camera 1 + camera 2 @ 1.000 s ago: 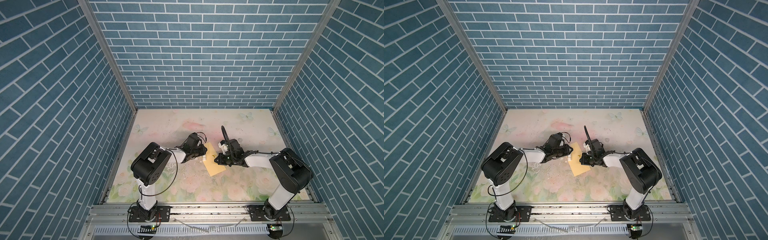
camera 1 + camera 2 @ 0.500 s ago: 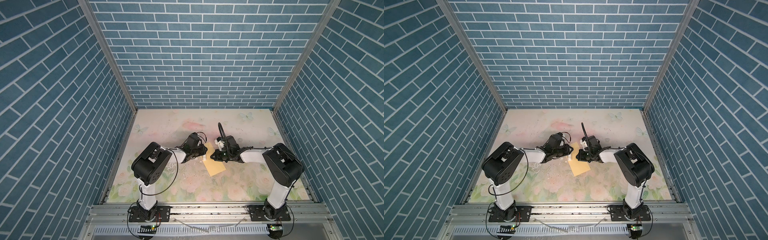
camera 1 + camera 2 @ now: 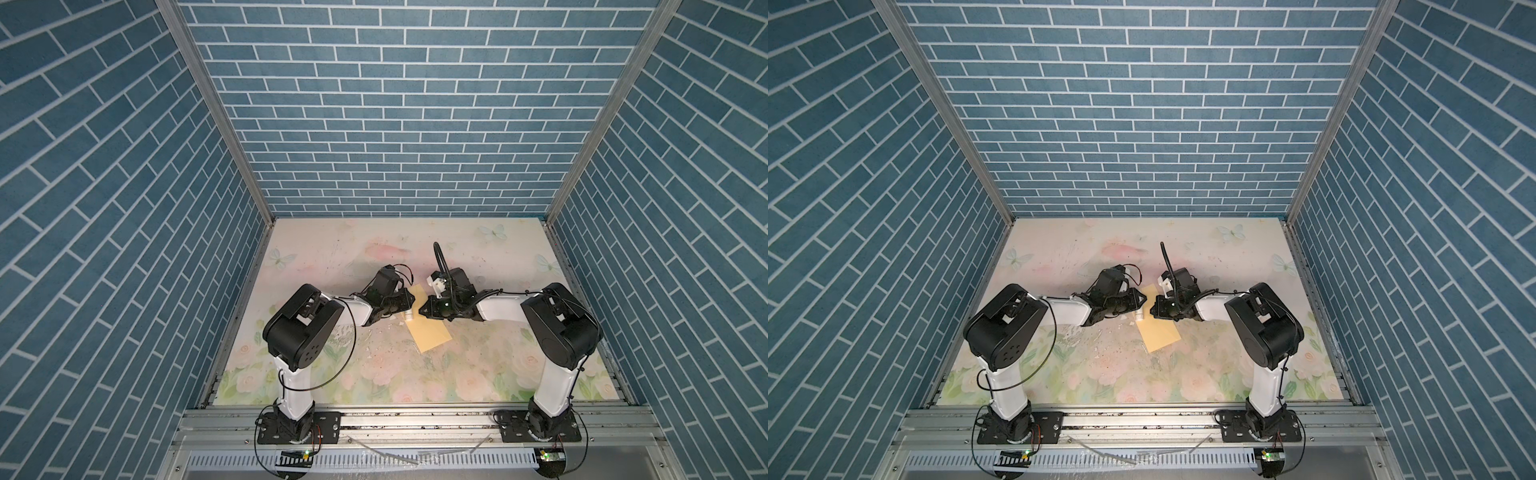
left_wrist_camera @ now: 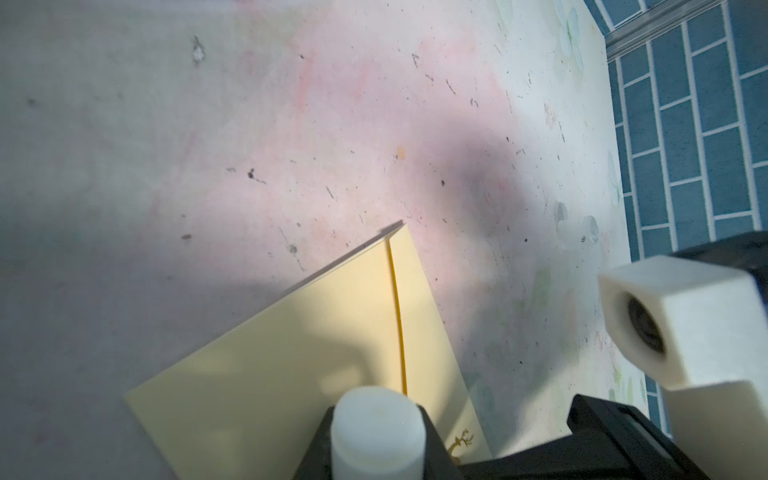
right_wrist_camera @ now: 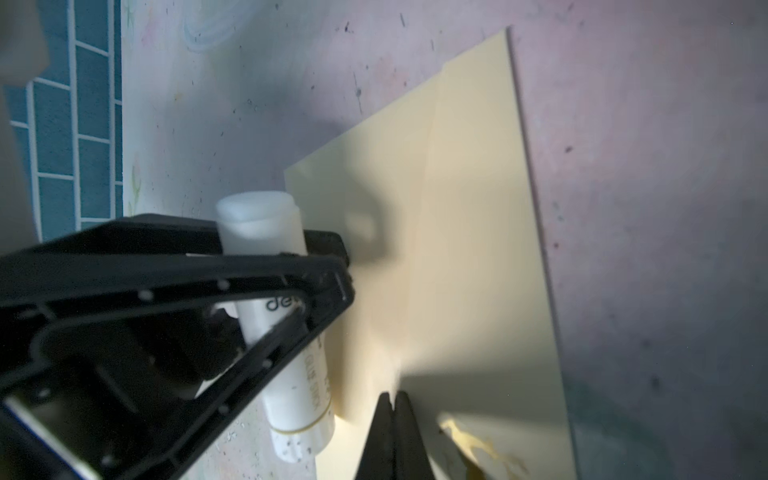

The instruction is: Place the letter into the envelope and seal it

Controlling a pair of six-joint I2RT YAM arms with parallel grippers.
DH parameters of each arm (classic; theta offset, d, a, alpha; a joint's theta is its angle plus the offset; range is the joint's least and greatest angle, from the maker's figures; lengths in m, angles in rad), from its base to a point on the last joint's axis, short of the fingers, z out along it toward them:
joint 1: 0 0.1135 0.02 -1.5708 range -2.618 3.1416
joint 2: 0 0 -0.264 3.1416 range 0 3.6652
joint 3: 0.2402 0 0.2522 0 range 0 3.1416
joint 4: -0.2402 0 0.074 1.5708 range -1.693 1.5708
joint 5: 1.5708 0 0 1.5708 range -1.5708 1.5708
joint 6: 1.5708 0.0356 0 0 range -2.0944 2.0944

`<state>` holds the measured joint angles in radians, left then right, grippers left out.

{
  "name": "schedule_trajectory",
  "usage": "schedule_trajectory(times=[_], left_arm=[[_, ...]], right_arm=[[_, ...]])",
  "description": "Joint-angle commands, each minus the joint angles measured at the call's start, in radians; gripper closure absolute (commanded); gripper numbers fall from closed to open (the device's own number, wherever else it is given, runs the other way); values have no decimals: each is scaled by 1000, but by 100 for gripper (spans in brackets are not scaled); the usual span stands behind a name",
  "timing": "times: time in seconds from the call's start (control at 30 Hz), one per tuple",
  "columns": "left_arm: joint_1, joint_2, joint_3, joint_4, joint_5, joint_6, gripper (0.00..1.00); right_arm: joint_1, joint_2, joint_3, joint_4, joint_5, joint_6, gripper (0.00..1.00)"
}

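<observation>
Left tool (image 5: 338,262): we see it clamped on a glue stick (image 5: 286,332), at the envelope (image 3: 428,332) edge.
Right tool (image 5: 392,399): closed, tips over the envelope.

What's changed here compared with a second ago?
The shut right gripper shifted a little over the envelope, toward the left gripper and the back wall. Nothing was grabbed or let go. The left gripper kept holding the glue stick at the envelope's edge, and the envelope stayed put.

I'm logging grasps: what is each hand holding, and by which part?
The left hand clamps a white glue stick across its barrel, nearer its smooth end. The right hand is shut on nothing, over the envelope.
</observation>
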<state>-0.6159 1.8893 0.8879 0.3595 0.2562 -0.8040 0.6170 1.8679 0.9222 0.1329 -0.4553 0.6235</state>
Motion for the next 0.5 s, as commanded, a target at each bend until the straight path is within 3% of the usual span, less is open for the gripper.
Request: schedule_trajectory(times=[0.0,0.47], left_arm=[[-2,42,-9,-53,-26,10,100],[-1,42,-13,-52,-28,9,100]], right_arm=[[-25,77,39,-136,90,-27,100],[-66,164,173,-203,100,-73,100]])
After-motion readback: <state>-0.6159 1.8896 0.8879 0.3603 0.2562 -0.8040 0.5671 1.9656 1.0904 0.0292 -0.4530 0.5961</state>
